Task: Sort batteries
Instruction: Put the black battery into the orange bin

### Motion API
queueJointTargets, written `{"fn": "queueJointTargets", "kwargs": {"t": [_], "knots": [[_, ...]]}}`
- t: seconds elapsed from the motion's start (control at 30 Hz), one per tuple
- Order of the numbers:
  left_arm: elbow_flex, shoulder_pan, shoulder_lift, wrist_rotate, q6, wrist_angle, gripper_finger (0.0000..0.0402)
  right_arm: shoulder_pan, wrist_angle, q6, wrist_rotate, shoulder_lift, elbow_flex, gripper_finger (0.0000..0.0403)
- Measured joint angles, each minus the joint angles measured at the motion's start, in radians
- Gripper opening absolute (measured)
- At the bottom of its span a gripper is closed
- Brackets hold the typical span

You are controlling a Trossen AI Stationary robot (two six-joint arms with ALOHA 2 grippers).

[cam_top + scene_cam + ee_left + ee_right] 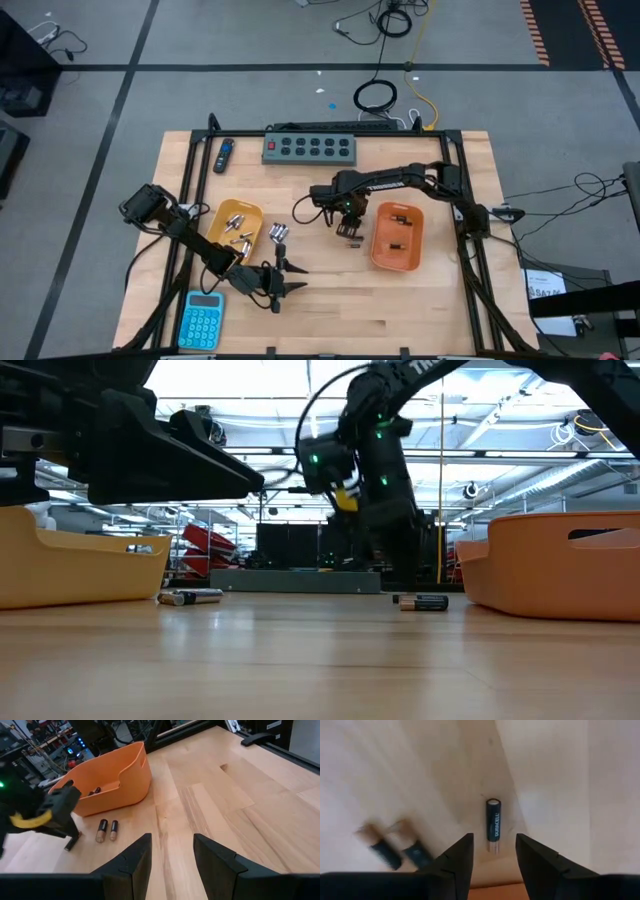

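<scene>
Left arm [190, 235]: matte black, jointed tubular segments, a boxy black housing at its outer end, ending in the left gripper [285, 280] of two slim, tapered black fingers [132, 865] with flat, angular inner faces. Right arm [400, 180]: the same black finish, with a thin black cable looping beside the wrist, white lettering partly visible on the upper link in the low view, small green indicator lights and a yellow band on the wrist block [345, 470]. Right gripper [492, 857]: two black, wedge-shaped fingers [460, 857], smooth and unmarked.
</scene>
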Motion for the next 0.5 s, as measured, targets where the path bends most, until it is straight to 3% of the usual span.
{"fn": "queueJointTargets", "kwargs": {"t": [0.33,0.4,0.5], "knots": [[0.0,0.0,0.0,0.0,-0.002,0.0,0.0155,-0.001,0.102,0.03,0.005,-0.007,-0.1,0.0128],[0.0,0.0,0.0,0.0,-0.002,0.004,0.0155,-0.001,0.106,0.027,0.008,-0.006,-0.1,0.0109],[0.0,0.0,0.0,0.0,-0.002,0.004,0.0155,0.0,0.119,0.018,0.008,-0.005,-0.102,0.0049]]}}
